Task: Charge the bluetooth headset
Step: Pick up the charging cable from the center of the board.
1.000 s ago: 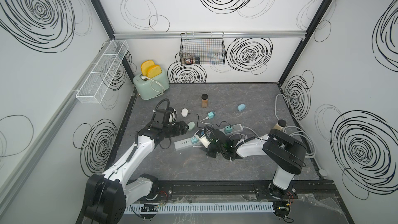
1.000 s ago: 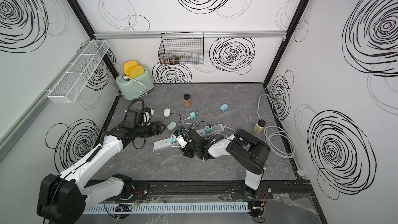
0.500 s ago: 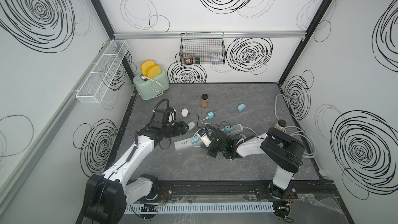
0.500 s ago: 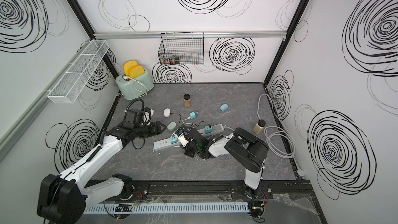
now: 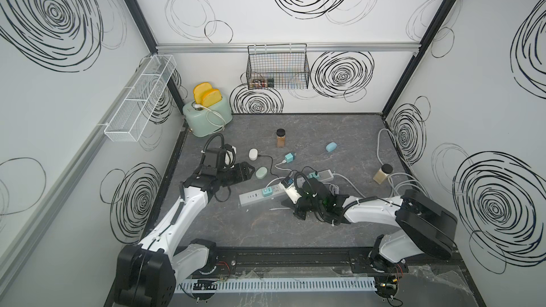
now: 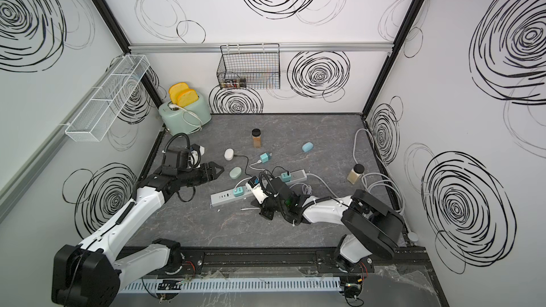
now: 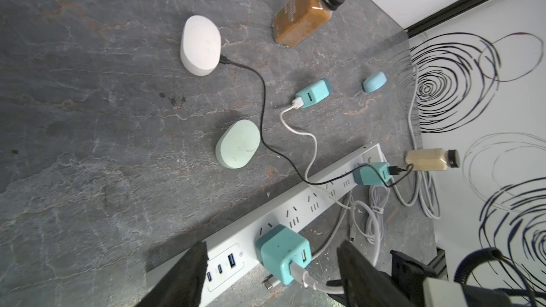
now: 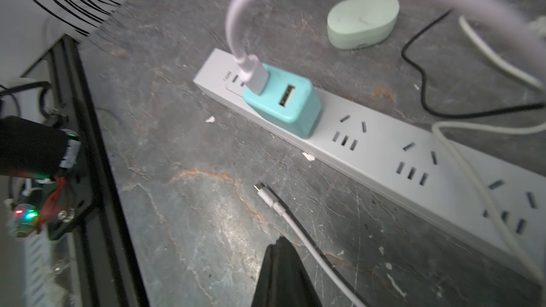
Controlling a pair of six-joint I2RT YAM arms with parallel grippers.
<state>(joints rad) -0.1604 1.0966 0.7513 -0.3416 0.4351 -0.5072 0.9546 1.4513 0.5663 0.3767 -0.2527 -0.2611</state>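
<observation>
Grey marbled tabletop point(image 5: 251, 225), scribble-patterned white walls point(image 5: 325, 19). Mint-green oval earbud case point(image 5: 261, 172) is lying flat, lid closed, just off the tips of the left gripper point(image 5: 247, 170), whose jaws are standing spread. White power strip point(image 5: 251, 199) is lying near. Right gripper point(image 8: 282, 242) is sitting pressed together, white USB-C cable point(image 8: 277, 202) running just beside its tips.

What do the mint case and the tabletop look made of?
Mint case: likely matte moulded plastic. It has a smooth rounded shell with a soft even sheen and faint marks. Tabletop: grey stone-look surface with rust-coloured veins and low gloss. Whether it is real slate or a printed laminate cannot be told.
</observation>
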